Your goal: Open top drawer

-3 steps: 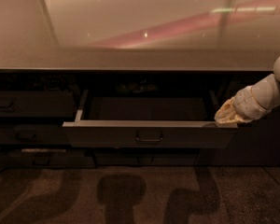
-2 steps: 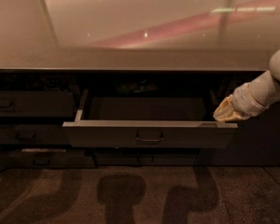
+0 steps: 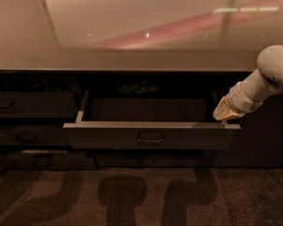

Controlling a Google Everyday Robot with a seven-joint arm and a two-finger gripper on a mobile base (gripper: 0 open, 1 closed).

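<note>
The top drawer (image 3: 151, 136) is the wide dark grey one in the middle, under the counter. It stands pulled out, and its shallow grey interior shows. A small rectangular loop handle (image 3: 151, 139) sits at the centre of its flat front. My gripper (image 3: 225, 114) is at the drawer's right end, just above the top right corner of the front panel, on a white arm that comes in from the right.
A glossy counter top (image 3: 132, 55) runs above the drawers. Narrower grey drawer fronts (image 3: 28, 105) with similar handles stand shut at the left, with more below. A lower drawer (image 3: 146, 160) sits under the open one. Carpeted floor (image 3: 132, 197) lies in front.
My arm and gripper have shifted a little to the left at the drawer's right corner. The drawer stays pulled out about the same distance.
</note>
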